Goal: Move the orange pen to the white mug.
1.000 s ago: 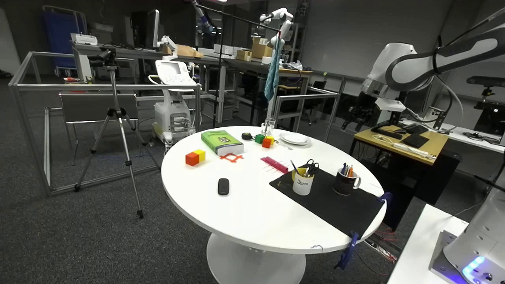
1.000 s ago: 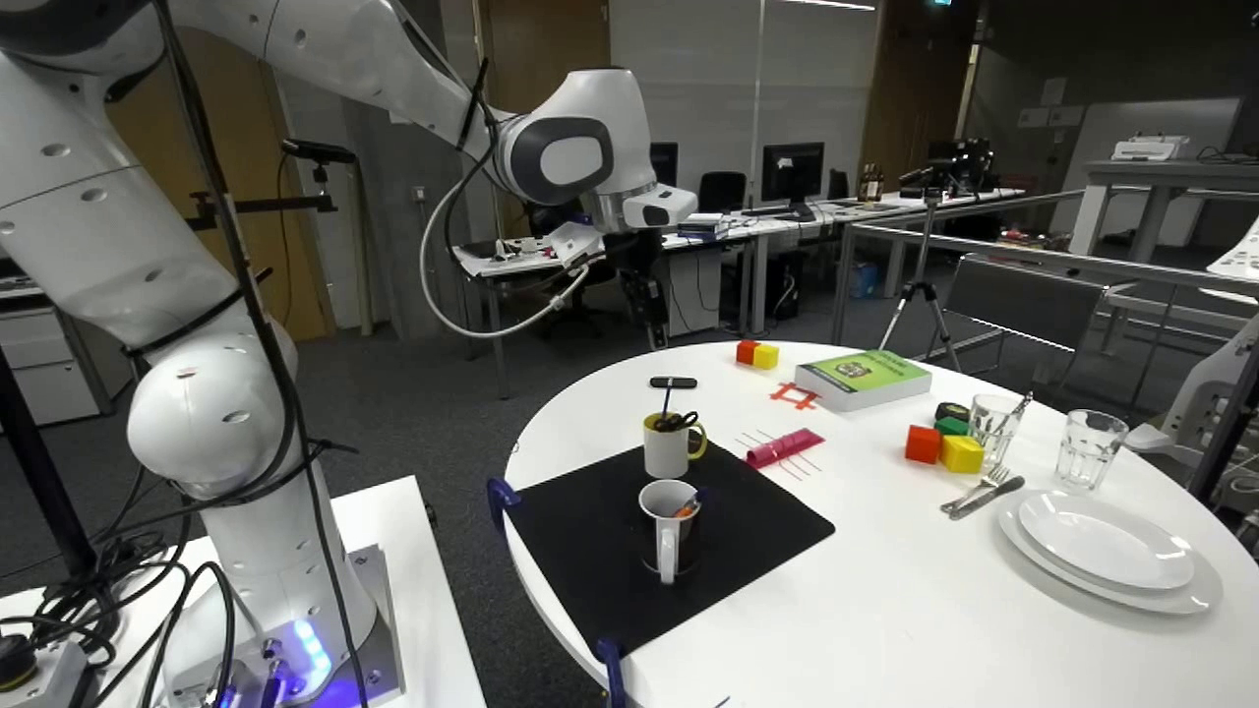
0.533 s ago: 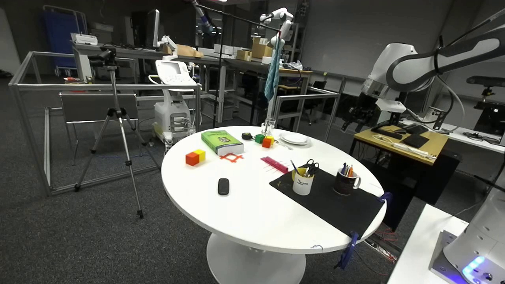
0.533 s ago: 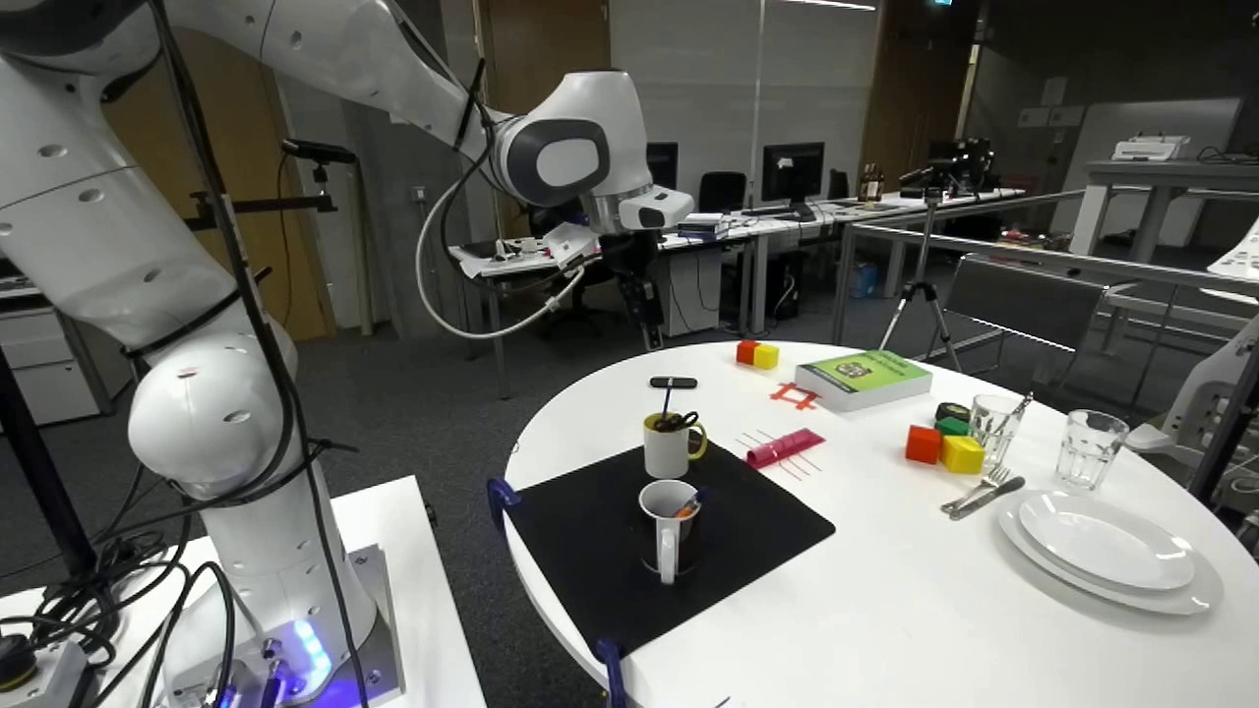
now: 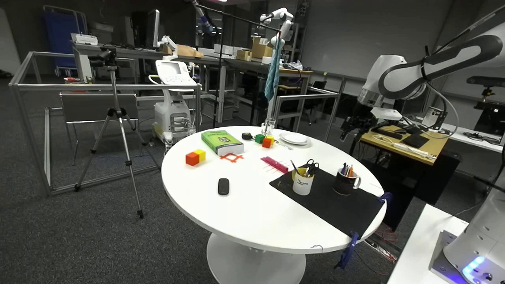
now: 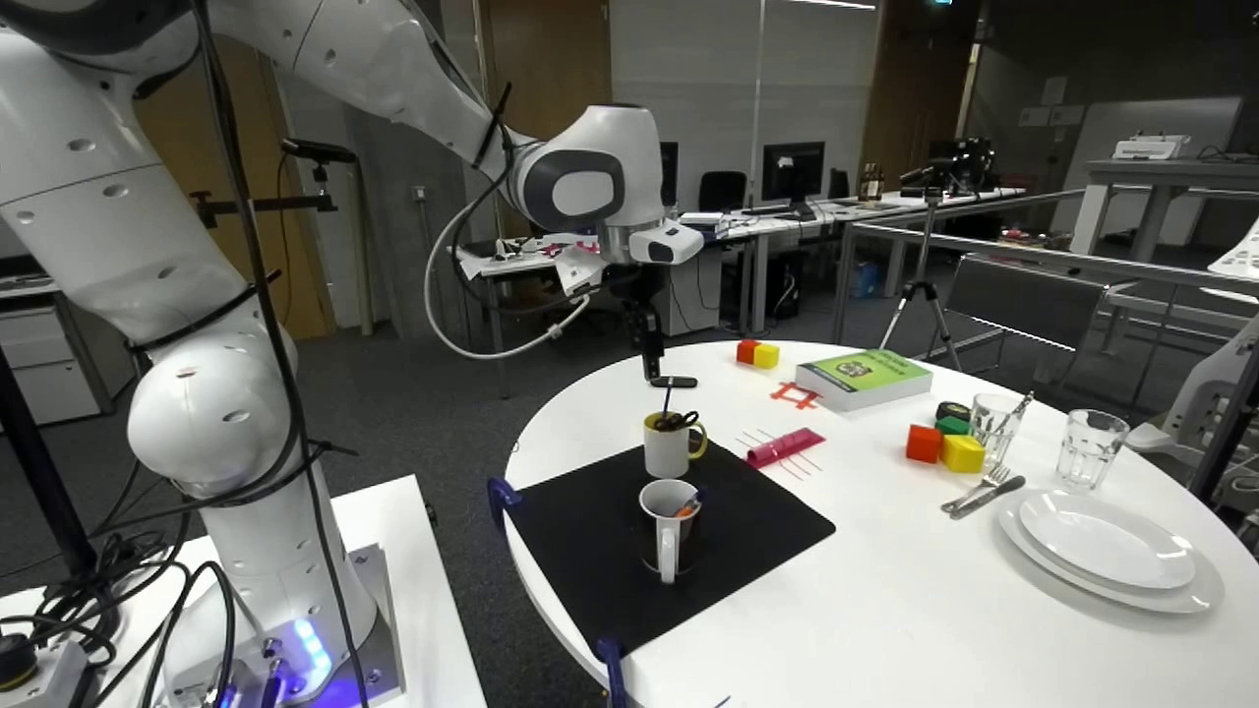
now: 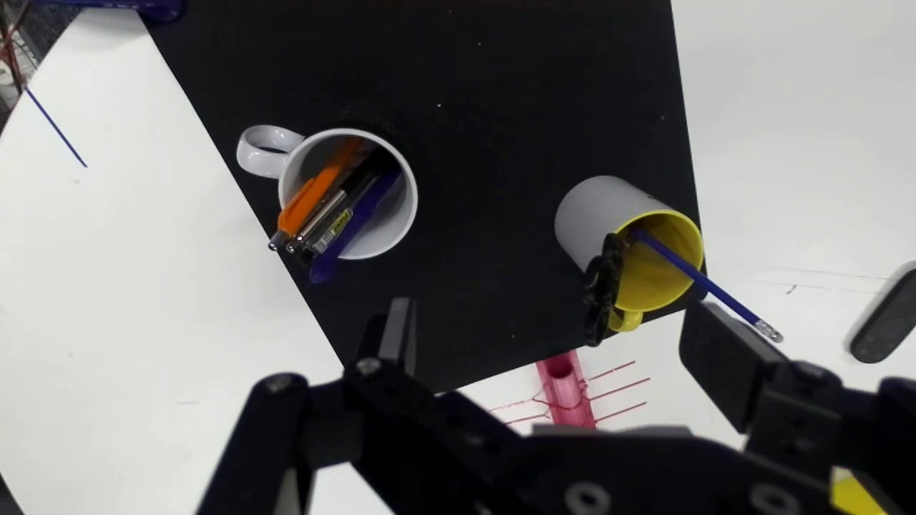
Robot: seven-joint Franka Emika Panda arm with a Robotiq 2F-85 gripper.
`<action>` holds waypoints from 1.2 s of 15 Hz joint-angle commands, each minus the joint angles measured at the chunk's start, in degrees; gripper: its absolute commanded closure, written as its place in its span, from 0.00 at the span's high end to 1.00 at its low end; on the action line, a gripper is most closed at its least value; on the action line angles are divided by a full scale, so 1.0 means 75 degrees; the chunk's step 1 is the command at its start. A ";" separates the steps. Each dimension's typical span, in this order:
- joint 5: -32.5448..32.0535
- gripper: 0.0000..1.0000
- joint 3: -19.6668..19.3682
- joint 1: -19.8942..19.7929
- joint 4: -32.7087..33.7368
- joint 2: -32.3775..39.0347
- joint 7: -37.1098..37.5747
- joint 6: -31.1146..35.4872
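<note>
The orange pen (image 7: 318, 189) stands in a dark mug (image 7: 409, 207) with a white inside and handle, beside black and blue pens. The pen's orange top also shows in both exterior views (image 5: 350, 171) (image 6: 686, 510). The white mug (image 7: 597, 214) with a yellow inside and handle stands on the same black mat; it also shows in both exterior views (image 5: 302, 185) (image 6: 666, 454). It holds scissors and a blue pencil (image 7: 705, 282). My gripper (image 7: 552, 332) is open and empty, its fingers wide apart. In both exterior views (image 5: 350, 132) (image 6: 651, 364) it hangs in the air above the mugs' level.
The black mat (image 6: 767, 531) is clamped at the round table's edge. A pink holder (image 6: 784, 447), a black remote (image 5: 223, 186), a green book (image 5: 223, 142), coloured cubes (image 5: 195, 157), glasses (image 6: 1090, 447) and plates (image 6: 1107, 539) stand on the table.
My arm has come down, mostly in the last half second, with a slight sideways shift. The mugs and pens have not moved.
</note>
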 commanded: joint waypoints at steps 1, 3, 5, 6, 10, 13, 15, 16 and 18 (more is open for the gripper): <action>0.0034 1.00 -0.0162 -0.0186 0.0215 0.0561 0.0020 0.0293; -0.0006 1.00 -0.0277 -0.0255 0.0305 0.0854 -0.0017 0.0421; 0.0052 1.00 -0.0395 -0.0303 0.0382 0.1111 -0.0119 0.0484; 0.0078 1.00 -0.0440 -0.0328 0.0404 0.1214 -0.0167 0.0534; 0.0132 1.00 -0.0633 -0.0347 0.0476 0.1445 -0.0492 0.0475; 0.0048 1.00 -0.0766 -0.0404 0.0496 0.1454 -0.0903 0.0387; -0.0022 1.00 -0.0843 -0.0477 0.0504 0.1429 -0.1098 0.0295; -0.0061 1.00 -0.0880 -0.0506 0.0514 0.1434 -0.1163 0.0269; -0.0207 1.00 -0.0939 -0.0587 0.0527 0.1460 -0.1352 0.0295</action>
